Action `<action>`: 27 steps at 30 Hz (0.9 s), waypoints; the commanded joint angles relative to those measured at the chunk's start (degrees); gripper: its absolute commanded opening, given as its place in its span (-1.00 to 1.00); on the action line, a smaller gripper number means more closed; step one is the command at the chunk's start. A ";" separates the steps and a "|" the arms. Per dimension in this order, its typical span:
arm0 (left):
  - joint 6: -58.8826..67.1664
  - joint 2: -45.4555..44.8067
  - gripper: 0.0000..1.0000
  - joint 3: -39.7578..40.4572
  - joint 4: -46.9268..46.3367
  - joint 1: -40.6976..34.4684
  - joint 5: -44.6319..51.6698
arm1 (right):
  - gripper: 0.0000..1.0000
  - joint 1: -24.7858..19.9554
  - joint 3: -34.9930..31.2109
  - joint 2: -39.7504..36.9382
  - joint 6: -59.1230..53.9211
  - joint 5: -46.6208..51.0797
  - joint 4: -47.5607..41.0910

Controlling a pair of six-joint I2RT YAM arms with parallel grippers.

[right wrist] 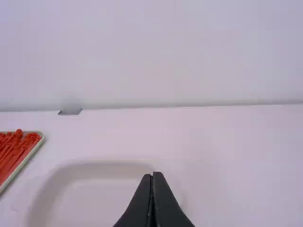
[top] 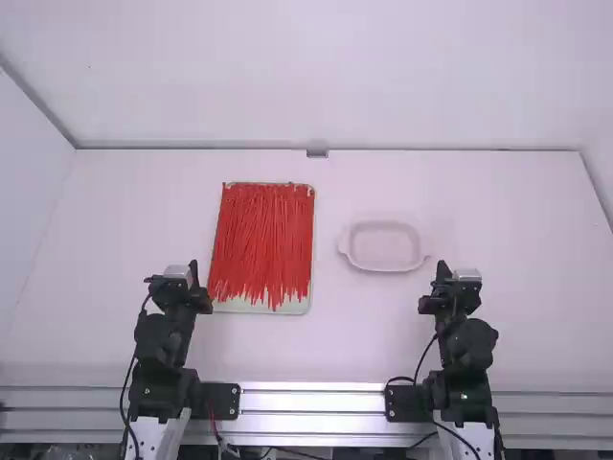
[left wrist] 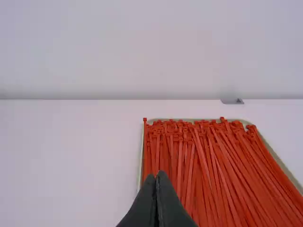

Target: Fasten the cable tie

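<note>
- As I look down in the high view, my left gripper (top: pixel 192 278) sits at the lower left and my right gripper (top: pixel 442 280) at the lower right, both pinched closed and holding nothing. The red cable ties (top: pixel 263 244) lie bundled on a tray (top: pixel 287 309) left of centre, and a white dish (top: pixel 347 247) sits right of centre on the table (top: pixel 498 211).
- In the left wrist view, my left gripper (left wrist: pixel 156 176) has its fingers pressed together, empty, near the tray (left wrist: pixel 141 156). The cable ties (left wrist: pixel 218 161) spread out beyond it.
- In the right wrist view, my right gripper (right wrist: pixel 152 176) is likewise closed and empty, with the dish (right wrist: pixel 94 166) just ahead and the cable ties (right wrist: pixel 14 146) off to one side.
</note>
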 commanded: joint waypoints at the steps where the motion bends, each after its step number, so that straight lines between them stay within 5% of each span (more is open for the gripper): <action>1: -0.02 0.01 -0.99 0.01 -0.11 0.00 0.00 | -0.99 0.02 0.00 0.01 0.09 -0.02 -0.06; 13: -0.03 3.66 -0.87 2.60 -0.96 -0.05 1.36 | -0.87 0.44 1.78 3.74 0.17 -0.58 0.79; 27: 0.49 19.27 -0.46 12.33 -4.69 -0.33 7.54 | -0.46 3.64 9.07 20.17 0.40 -2.47 3.49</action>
